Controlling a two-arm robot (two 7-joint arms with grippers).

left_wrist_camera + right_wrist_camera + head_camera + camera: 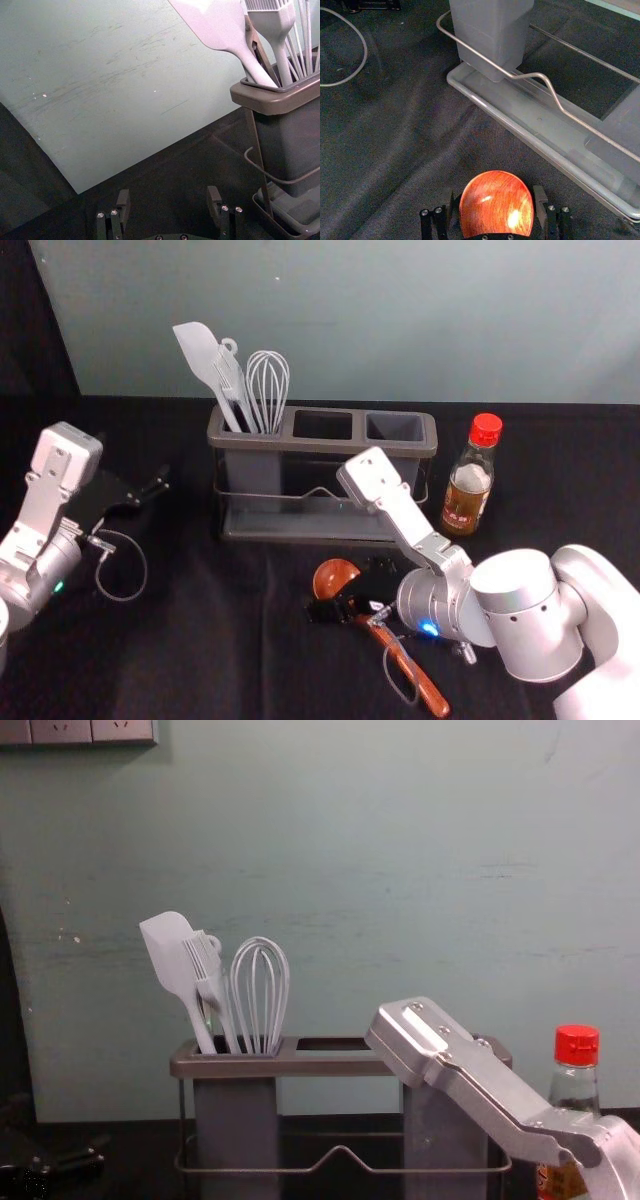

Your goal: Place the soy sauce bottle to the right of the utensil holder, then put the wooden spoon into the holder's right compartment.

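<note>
Spoon [330, 577]: on bench [200, 650], before holder [300, 444], handle toward near right corner
Right gripper [347, 588]: above spoon, fingers apart, bowl between them
Left gripper [160, 483]: left of holder, fingers apart
Bottle [469, 490]: upright, right of holder

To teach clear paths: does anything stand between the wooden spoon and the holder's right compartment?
Yes: the holder's front wire rail and its right compartment's raised rim, both beyond the spoon. The soy sauce bottle stands rightward, outside that line.

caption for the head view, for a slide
Right hand open at the wooden spoon, soy sauce bottle right of the utensil holder
</note>
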